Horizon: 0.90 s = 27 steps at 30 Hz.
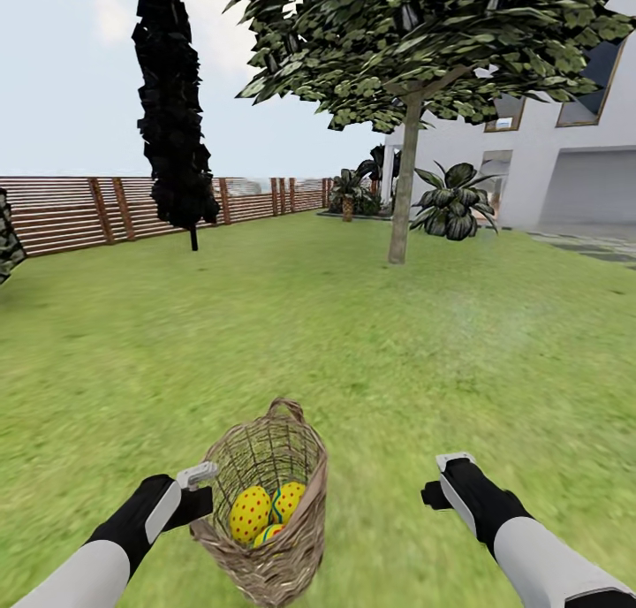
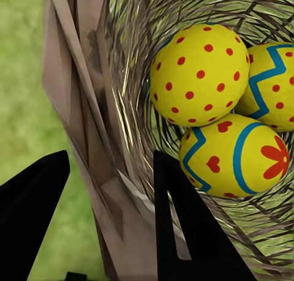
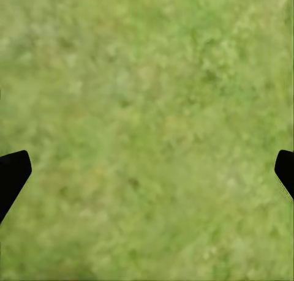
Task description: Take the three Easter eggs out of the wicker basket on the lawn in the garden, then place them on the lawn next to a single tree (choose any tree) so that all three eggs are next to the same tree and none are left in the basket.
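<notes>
Open lawn (image 1: 353,343) spreads wide toward the tree (image 1: 400,193) at 1 o'clock. The wicker basket (image 1: 265,502) wall stands between the left gripper's (image 2: 110,195) fingers, blocking sideways passage.

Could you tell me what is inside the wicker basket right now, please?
Three eggs lie in the basket: a dotted one, a zigzag one and one with red marks. The basket's floor beneath them is hidden.

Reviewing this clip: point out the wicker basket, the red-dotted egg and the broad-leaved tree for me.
wicker basket (image 1: 300,537), head view, on its front wall.
red-dotted egg (image 2: 199,73), left wrist view, middle of its shell.
tree (image 1: 403,184), head view, on the bare trunk.
</notes>
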Available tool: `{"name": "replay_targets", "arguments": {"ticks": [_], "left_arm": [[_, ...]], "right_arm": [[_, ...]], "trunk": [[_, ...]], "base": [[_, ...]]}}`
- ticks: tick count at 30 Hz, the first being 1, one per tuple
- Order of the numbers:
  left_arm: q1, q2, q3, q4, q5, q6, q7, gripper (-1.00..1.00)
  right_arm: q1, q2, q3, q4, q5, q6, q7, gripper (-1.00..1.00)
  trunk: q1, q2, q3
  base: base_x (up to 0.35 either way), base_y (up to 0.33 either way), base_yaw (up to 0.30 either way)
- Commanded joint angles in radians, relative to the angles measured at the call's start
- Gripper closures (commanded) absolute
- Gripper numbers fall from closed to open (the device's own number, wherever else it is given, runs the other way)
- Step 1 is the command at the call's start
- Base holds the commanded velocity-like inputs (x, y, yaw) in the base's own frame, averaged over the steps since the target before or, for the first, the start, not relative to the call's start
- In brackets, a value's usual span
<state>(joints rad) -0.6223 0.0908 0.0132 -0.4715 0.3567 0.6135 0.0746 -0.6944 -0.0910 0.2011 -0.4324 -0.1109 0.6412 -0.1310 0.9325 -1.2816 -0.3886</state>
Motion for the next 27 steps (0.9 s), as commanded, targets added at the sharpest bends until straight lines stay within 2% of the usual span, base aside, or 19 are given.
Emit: {"name": "replay_targets", "arguments": {"ticks": [1,3,15,27], "left_arm": [[0.000,0.000,0.002,-0.003,0.018,0.005,0.007,1.00],[0.000,0.000,0.002,-0.004,0.018,0.004,0.007,1.00],[0.000,0.000,0.000,-0.010,0.019,0.000,0.007,1.00],[0.000,0.000,0.002,-0.016,0.022,-0.003,0.007,1.00]], "right_arm": [[-0.001,-0.001,0.007,-0.002,-0.011,0.005,-0.007,-1.00],[-0.001,-0.001,0.007,-0.002,-0.010,0.005,-0.007,-1.00],[-0.001,-0.001,0.007,-0.002,-0.010,0.005,-0.007,-1.00],[-0.001,-0.006,0.007,-0.002,-0.015,0.005,-0.007,-1.00]], "trunk": [[-0.003,0.007,0.002],[-0.011,0.021,0.008],[-0.011,0.021,0.008],[-0.011,0.021,0.009]], "base": [[0.328,0.000,0.000],[0.328,0.000,0.000],[0.329,-0.004,0.000],[0.321,-0.173,-0.019]]}}
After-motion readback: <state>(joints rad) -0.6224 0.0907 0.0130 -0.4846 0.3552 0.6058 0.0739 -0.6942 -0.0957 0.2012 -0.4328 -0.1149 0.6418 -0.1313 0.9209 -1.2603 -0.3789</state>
